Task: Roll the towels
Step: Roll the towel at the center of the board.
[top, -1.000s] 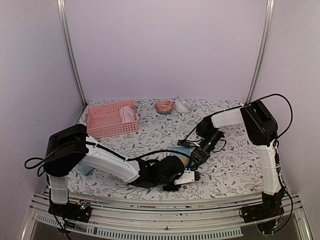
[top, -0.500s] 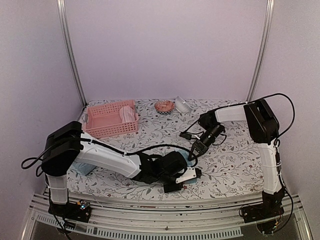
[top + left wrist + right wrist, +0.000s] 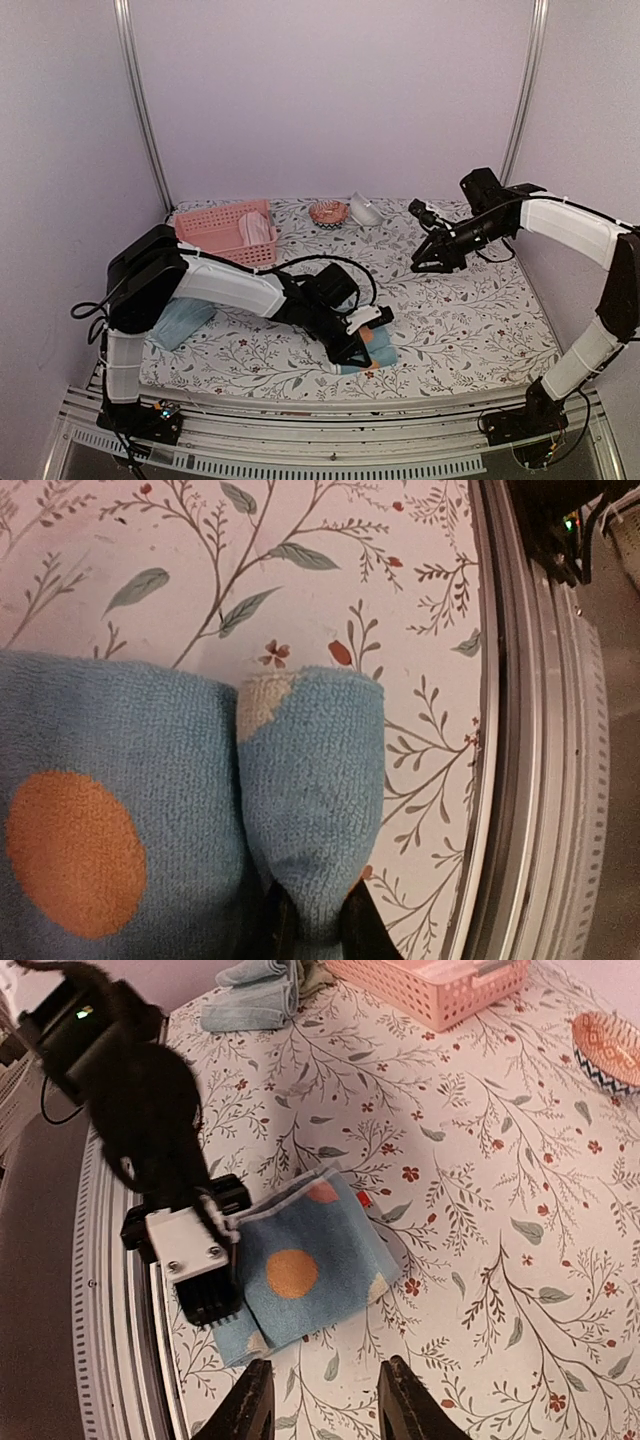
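Left end effector (image 3: 315,925) clenched on the folded edge of the blue patterned towel (image 3: 372,350), at the front rim of the desk (image 3: 470,330). Right end effector (image 3: 325,1400) released, empty, well behind-right. From overhead the left arm hides part of that towel. Pink basket (image 3: 215,248) holding pink towel (image 3: 257,230) far behind-left; teal towel (image 3: 178,322) to the left.

Blue towel (image 3: 120,780) up close: soft terry cloth, looped nap, fully matt, the orange dot just as fuzzy. Under that towel the surface (image 3: 330,570) looks smooth and flat, a matt floral print. Just beside the towel, the metal rail (image 3: 540,780) runs ribbed with a dull sheen. Well beyond the towel, the pink basket (image 3: 440,990) is perforated plastic, faintly glossy.
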`<state>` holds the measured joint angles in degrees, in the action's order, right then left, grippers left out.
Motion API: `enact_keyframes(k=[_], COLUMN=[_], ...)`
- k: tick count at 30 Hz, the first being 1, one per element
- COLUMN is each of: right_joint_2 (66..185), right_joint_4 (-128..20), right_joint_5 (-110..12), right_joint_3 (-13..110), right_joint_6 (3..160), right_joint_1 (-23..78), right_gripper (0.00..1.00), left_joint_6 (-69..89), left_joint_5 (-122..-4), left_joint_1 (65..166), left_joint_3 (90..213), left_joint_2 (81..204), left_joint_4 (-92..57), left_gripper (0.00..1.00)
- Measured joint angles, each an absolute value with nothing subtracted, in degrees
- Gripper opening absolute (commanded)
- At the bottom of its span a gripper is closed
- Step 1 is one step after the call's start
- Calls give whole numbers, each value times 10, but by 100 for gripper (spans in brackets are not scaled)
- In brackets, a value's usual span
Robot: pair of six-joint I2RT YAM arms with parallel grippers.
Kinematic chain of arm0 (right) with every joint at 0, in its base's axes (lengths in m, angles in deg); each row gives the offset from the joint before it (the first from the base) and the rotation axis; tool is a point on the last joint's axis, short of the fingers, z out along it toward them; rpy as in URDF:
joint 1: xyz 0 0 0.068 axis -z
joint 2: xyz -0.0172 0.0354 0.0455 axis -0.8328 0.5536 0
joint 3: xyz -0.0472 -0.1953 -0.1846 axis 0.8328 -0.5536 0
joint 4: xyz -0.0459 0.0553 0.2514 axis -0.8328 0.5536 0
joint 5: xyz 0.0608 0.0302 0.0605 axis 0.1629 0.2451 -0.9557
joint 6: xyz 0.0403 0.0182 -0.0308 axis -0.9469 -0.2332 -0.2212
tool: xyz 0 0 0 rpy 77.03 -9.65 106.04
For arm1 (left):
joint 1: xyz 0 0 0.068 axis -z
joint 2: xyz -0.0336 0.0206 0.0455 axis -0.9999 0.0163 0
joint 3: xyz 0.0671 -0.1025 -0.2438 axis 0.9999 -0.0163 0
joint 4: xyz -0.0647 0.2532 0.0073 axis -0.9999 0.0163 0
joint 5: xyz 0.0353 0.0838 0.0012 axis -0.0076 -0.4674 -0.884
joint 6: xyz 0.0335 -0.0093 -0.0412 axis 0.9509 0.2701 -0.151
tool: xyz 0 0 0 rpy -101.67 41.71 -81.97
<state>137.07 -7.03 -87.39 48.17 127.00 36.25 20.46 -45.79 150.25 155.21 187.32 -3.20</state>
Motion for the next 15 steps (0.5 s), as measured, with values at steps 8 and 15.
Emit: enact_keyframes(k=[8, 15], right_joint_2=[1276, 1275], right_joint_4=[-110, -165], right_joint_5=[-828, -714], right_joint_3=[331, 267], right_joint_6=[1345, 1375], right_joint_1=[294, 149], right_gripper=[49, 49], left_joint_6=[120, 76], left_joint_5=[-300, -230], left_joint_1=[1445, 1425], left_joint_3=[1572, 1574], left_joint_2=[1921, 1945], left_joint_4=[-56, -79], left_gripper=[9, 10])
